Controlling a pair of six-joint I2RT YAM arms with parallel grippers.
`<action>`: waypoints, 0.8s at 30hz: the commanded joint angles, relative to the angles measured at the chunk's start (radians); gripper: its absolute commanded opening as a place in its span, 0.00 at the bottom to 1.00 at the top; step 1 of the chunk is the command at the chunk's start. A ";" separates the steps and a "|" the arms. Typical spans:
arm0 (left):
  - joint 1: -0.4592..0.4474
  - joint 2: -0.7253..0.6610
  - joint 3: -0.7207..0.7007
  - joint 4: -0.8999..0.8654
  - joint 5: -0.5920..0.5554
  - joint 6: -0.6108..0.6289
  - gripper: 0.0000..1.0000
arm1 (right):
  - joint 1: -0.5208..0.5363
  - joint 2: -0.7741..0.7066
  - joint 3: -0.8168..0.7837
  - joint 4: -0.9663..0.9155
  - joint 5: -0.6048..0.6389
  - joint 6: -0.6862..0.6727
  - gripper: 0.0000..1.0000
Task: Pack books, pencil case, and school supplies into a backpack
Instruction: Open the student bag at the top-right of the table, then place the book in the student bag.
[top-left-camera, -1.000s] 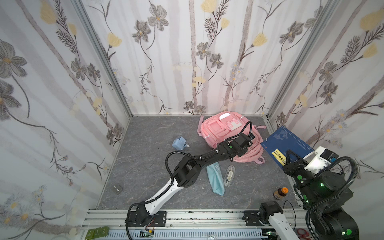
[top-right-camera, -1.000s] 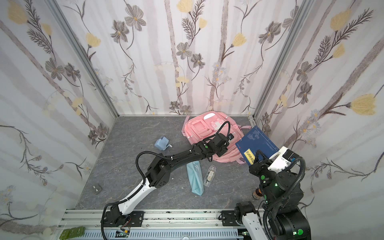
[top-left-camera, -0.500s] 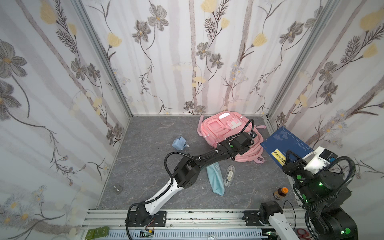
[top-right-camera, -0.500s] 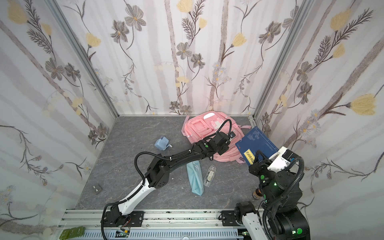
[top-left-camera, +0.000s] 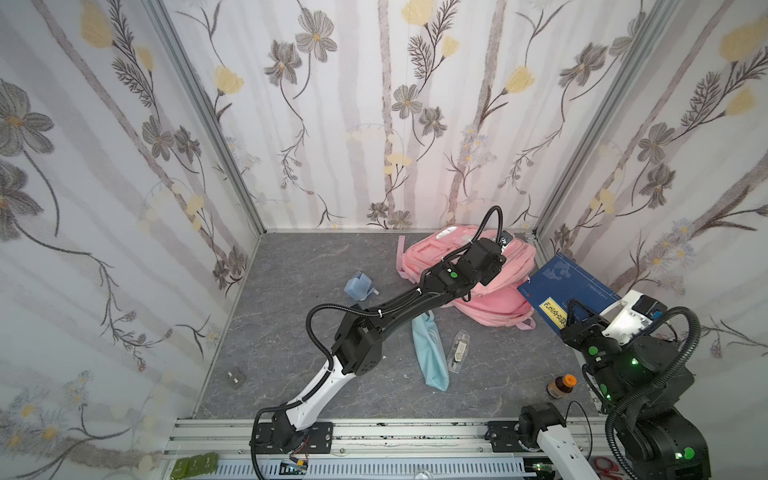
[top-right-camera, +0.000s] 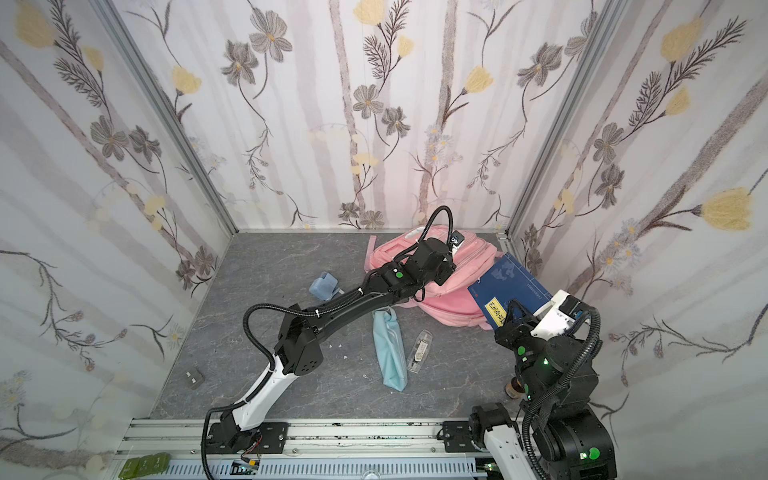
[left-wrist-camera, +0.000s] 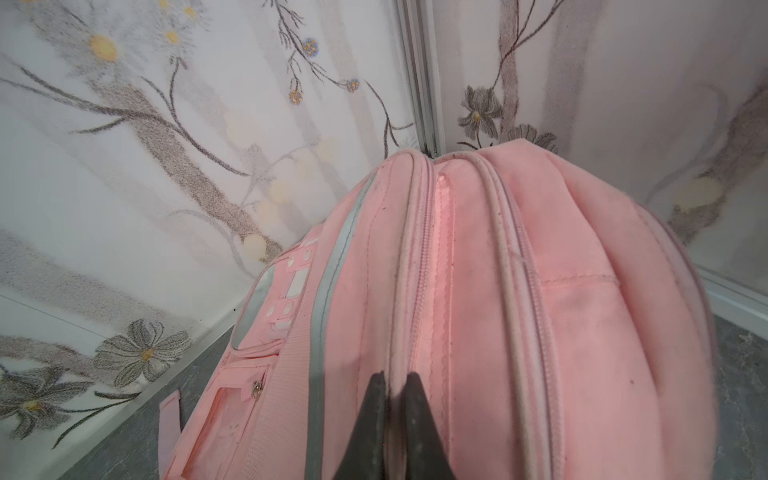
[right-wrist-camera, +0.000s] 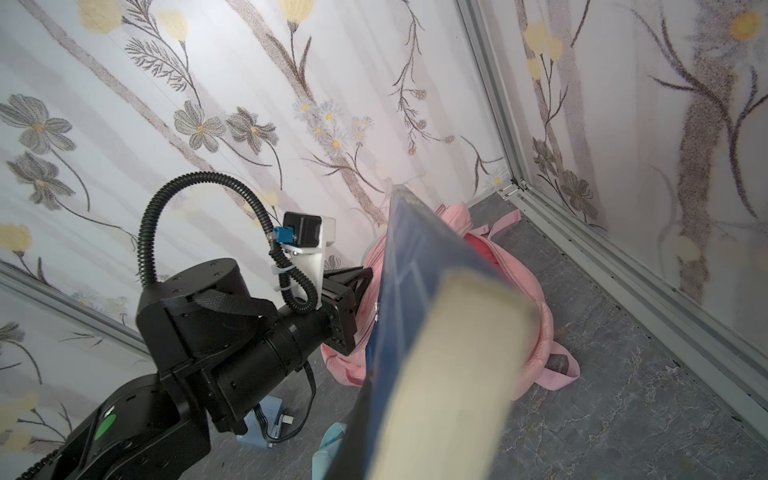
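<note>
Noted, nearest the rail, a brown bottle (top-left-camera: 562, 386) with an orange cap, upright by the right arm's base, and a small grey object (top-left-camera: 236, 380) well apart by the left wall. Found the light-blue pencil case (top-left-camera: 430, 353) flat on the grey table (top-left-camera: 299, 266), with the clear case (top-left-camera: 457, 355) just beside it; could not tell whether touching. Saw the right gripper (top-left-camera: 575, 309) further back, jaws narrow and clamped on the navy book (top-left-camera: 569, 282) at its yellow label. Saw that book lifted off the table, tilted, just beside the backpack (top-left-camera: 494, 307). Spotted the pale-blue boxy item (top-left-camera: 358, 286) alone, left of the backpack. Found the pink backpack itself lying toward the far right corner, and the left gripper (left-wrist-camera: 392, 380) on top of it, jaws almost together, pinching the piped edge beside a zipper.
</note>
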 joint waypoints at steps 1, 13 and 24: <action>0.012 -0.044 0.017 0.147 0.019 -0.065 0.00 | 0.001 0.003 -0.014 0.079 -0.018 0.027 0.00; 0.054 -0.107 -0.021 0.228 0.129 -0.172 0.00 | 0.001 0.011 -0.090 0.111 -0.060 0.108 0.00; 0.105 -0.168 -0.090 0.322 0.267 -0.275 0.00 | -0.013 0.047 -0.172 0.194 -0.070 0.165 0.00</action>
